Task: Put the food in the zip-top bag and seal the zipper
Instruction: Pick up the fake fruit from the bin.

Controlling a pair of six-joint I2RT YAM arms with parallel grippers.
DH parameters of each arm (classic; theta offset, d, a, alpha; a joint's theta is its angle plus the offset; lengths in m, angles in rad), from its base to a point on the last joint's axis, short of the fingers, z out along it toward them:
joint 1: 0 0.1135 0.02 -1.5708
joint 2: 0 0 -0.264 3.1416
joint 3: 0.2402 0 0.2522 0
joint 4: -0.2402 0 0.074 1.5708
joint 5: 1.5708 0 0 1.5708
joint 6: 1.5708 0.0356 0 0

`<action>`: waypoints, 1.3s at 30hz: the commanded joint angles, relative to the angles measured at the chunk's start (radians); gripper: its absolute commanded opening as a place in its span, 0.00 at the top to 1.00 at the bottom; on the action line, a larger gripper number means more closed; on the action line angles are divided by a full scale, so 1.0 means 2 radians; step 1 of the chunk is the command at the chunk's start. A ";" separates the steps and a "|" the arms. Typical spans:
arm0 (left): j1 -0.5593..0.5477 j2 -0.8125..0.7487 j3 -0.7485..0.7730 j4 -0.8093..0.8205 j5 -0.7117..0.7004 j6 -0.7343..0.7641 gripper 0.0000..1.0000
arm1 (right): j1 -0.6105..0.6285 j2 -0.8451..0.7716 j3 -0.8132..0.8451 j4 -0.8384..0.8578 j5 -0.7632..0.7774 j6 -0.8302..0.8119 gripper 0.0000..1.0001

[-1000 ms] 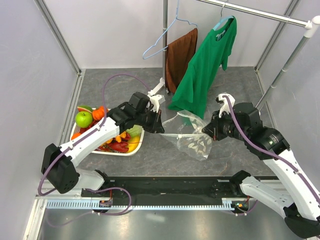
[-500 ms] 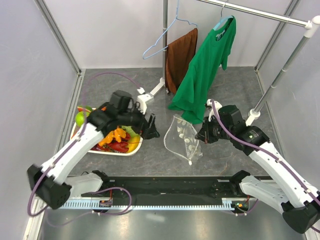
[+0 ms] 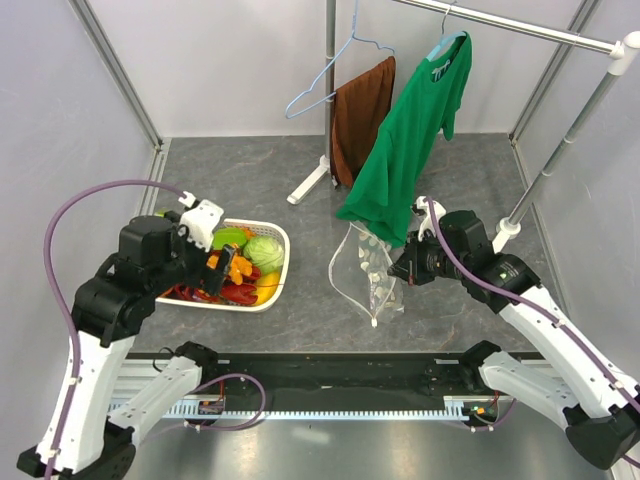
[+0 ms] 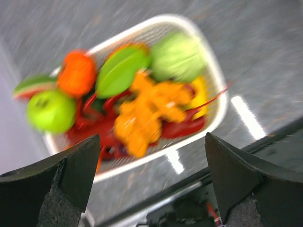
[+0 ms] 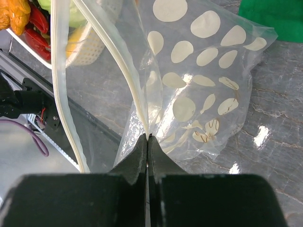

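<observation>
Clear zip-top bag (image 5: 199, 94) pinched by right fingers (image 5: 135, 163); left fingers (image 4: 66, 175) spread above food (image 4: 142, 109)

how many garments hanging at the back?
2: a brown garment beside the upright pole, and a green T-shirt just right of it. The blue hanger holds the brown garment. None appear hidden.

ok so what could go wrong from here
The right gripper pinches the zip-top bag at one spot, so its mouth hangs slack and food may miss. The food is heaped in the basket; the open left gripper may snag several pieces or spill some.
</observation>
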 commanded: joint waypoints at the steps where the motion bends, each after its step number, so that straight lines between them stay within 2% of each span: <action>1: 0.045 0.002 -0.011 -0.059 -0.112 0.013 0.03 | -0.001 0.006 0.000 0.023 -0.005 0.003 1.00; 2: 0.071 0.010 -0.008 -0.064 -0.107 -0.006 0.03 | -0.001 0.008 0.001 0.023 -0.005 0.003 1.00; 7: 0.165 0.101 0.058 -0.072 0.007 -0.021 0.04 | -0.001 0.019 0.011 0.020 -0.005 -0.004 1.00; 8: 0.215 0.116 0.070 -0.073 0.046 -0.012 0.04 | -0.001 0.020 0.013 0.019 -0.004 -0.005 1.00; 10: 0.270 0.163 0.107 -0.084 0.097 0.006 0.04 | -0.001 0.019 0.014 0.019 -0.001 -0.006 1.00; 11: 0.325 0.178 0.128 -0.089 0.141 0.030 0.05 | -0.001 0.017 0.014 0.020 0.000 -0.006 1.00; 14: 0.417 0.229 0.147 -0.097 0.197 0.081 0.05 | -0.001 0.011 0.012 0.018 0.002 -0.006 1.00; 17: 0.472 0.268 0.151 -0.102 0.232 0.128 0.04 | -0.001 0.010 0.009 0.015 0.002 -0.006 1.00; 19: 0.495 0.290 0.149 -0.102 0.246 0.157 0.03 | -0.001 0.012 0.009 0.014 0.002 -0.008 1.00; 25: 0.505 0.339 0.143 -0.110 0.272 0.233 0.02 | 0.000 0.021 0.015 0.018 0.002 -0.009 1.00; 32: 0.505 0.398 0.166 -0.105 0.264 0.246 0.00 | -0.001 0.039 0.027 0.018 -0.004 -0.010 1.00; 39: 0.487 0.413 0.159 -0.079 0.235 0.237 0.00 | -0.001 0.039 0.018 0.026 -0.008 -0.009 1.00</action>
